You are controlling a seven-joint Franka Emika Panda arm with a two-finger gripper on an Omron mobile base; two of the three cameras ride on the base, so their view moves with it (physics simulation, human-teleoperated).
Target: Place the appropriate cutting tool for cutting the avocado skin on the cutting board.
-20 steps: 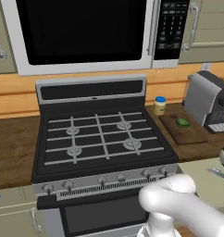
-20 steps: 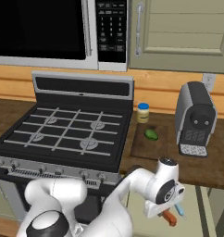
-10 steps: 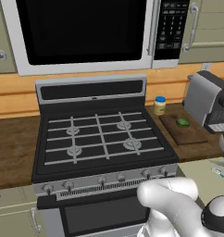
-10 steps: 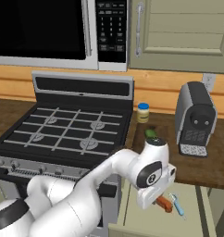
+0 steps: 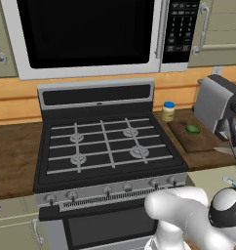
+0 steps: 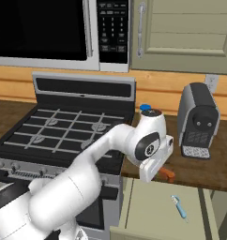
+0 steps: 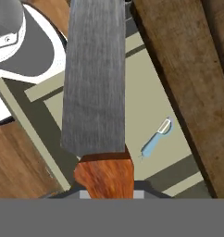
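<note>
Squarely in end effector: knife.

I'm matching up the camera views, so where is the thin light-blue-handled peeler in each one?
Left base view: the thin light-blue-handled peeler sits at the far right edge, lower half.
Right base view: lower right.
Hand view: right of centre, right of the orange-red-handled silver knife.
Shared landmark: the pale beige open drawer it lies in.
</note>
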